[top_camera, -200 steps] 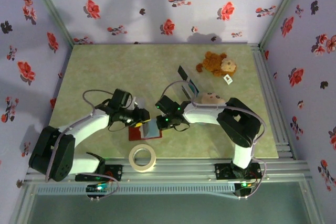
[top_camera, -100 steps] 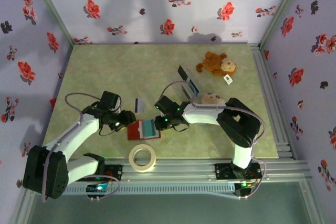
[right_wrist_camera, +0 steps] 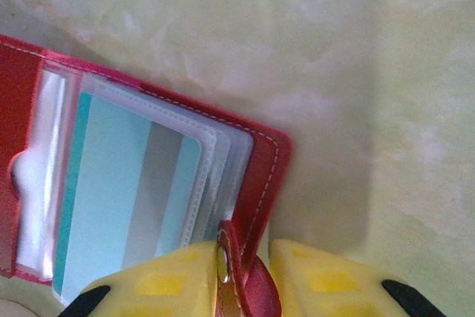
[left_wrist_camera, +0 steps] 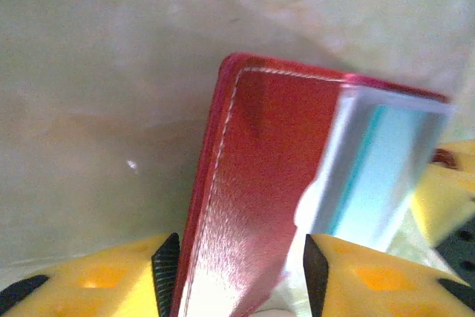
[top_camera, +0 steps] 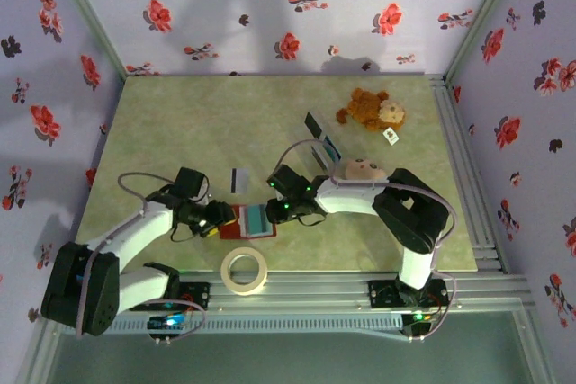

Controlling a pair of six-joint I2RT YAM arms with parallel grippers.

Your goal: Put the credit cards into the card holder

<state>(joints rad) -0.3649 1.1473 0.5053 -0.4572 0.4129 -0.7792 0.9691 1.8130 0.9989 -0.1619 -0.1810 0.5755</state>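
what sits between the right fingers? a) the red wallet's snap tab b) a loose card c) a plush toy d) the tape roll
a: in the right wrist view the card holder's red snap tab sits pinched between the right gripper's yellow fingers

The table top [top_camera: 225, 114] is a pale green, marbled sheet, evenly lit, with only soft shadows on it. Behind it rises the back wall [top_camera: 270, 6], lilac paper printed with red and dark flowers. The left wall [top_camera: 45, 87] and right wall [top_camera: 531, 114] flank it in the same paper. Silver metal rails [top_camera: 306, 287] run along its near and right edges, and metal posts [top_camera: 85, 15] stand at its far corners. Below the near rails lies a grey-green strip [top_camera: 288, 357], perhaps glass or floor.
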